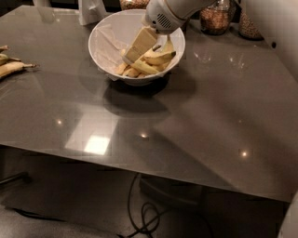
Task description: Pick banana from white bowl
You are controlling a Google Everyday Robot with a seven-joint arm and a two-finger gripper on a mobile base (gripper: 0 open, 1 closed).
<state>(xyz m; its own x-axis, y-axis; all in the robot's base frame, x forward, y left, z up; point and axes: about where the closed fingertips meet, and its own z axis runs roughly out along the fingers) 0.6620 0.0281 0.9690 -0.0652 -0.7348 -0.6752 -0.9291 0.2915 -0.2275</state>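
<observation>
One gripper [128, 56] is all you have, and it is over the white bowl [104, 44], with its cream-coloured tip above the fruit. You cannot tell whether the jaws are open or closed, since only one flat cream face shows, nor whether they touch anything. Just to the right of the jaws, and a little nearer the camera, lies the banana [148, 68]. It is long and nearly straight and rests low in the bowl, with shorter curved bananas [160, 56] above it. Your arm [170, 11] comes in from the upper right, over the bowl's far rim, and slants down to the left. Well to the left of the jaws, more bananas [11, 67] lie on the grey worktop [195, 121]. Behind the arm and to its right stand jars [215, 18].
</observation>
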